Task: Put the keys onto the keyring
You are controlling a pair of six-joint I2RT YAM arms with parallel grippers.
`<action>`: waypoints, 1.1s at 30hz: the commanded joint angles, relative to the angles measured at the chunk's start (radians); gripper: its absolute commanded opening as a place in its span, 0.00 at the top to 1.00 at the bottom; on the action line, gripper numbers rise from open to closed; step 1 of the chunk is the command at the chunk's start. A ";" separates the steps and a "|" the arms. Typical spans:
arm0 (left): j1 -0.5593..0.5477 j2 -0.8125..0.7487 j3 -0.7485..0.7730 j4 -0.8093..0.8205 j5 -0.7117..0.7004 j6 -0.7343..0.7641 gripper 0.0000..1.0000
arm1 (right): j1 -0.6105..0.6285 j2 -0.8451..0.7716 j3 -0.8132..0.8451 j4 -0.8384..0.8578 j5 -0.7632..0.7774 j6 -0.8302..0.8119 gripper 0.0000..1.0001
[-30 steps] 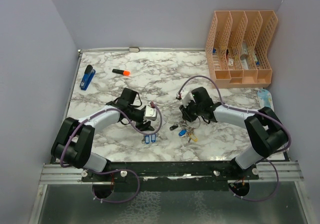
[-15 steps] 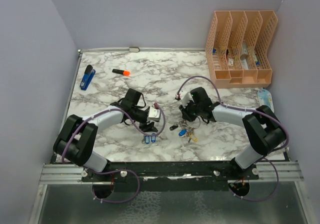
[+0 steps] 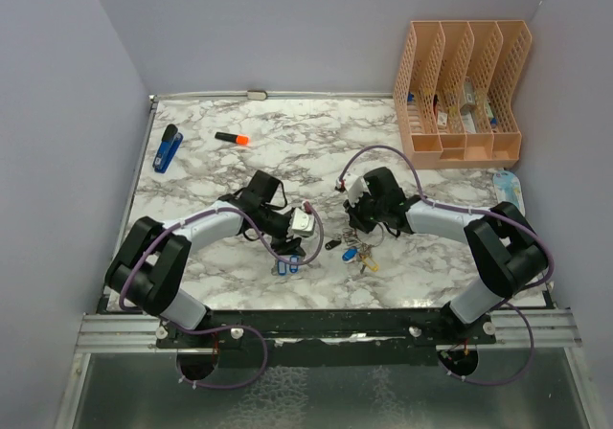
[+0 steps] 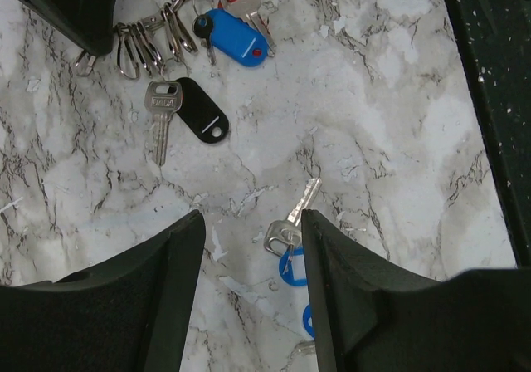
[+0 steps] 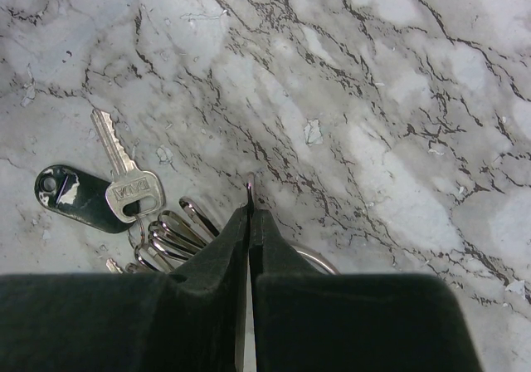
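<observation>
**Right claw pinched on the ring, left claw half open at the loose keys**

In the top view the left arm stretches toward mid-frame with its wrist tipped down. The left gripper (image 4: 249,256) stands about half open with nothing between its fingers. The keys (image 4: 286,235) lie flat on the marble table (image 3: 239,161), low and centre in the left wrist view. One silver head touches the inner edge of the picture-right finger, and the blue tags are mostly hidden under it.

The right arm folds inward. The right gripper (image 5: 249,214) is fully closed, and the keyring (image 4: 148,44) wire comes out on either side of its tips. The ring's silver keys and its blue, black and yellow tags fan out at the upper left, apart from the loose keys.
</observation>
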 commanded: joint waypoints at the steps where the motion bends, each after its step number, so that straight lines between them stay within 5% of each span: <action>1: -0.018 0.012 0.018 -0.071 -0.098 0.059 0.48 | 0.006 -0.007 -0.016 -0.019 0.042 0.012 0.99; 8: -0.021 -0.002 0.014 -0.146 -0.254 0.059 0.55 | 0.006 -0.021 -0.018 -0.021 0.048 0.015 0.99; 21: -0.114 0.035 0.022 -0.176 -0.310 0.050 0.61 | 0.006 -0.011 0.000 -0.039 0.065 0.015 0.99; 31: -0.130 0.059 0.036 -0.133 -0.366 0.019 0.99 | 0.006 -0.011 -0.003 -0.039 0.069 0.015 0.99; 33: -0.131 0.061 0.045 -0.124 -0.366 -0.007 1.00 | 0.006 -0.010 -0.001 -0.041 0.072 0.015 0.99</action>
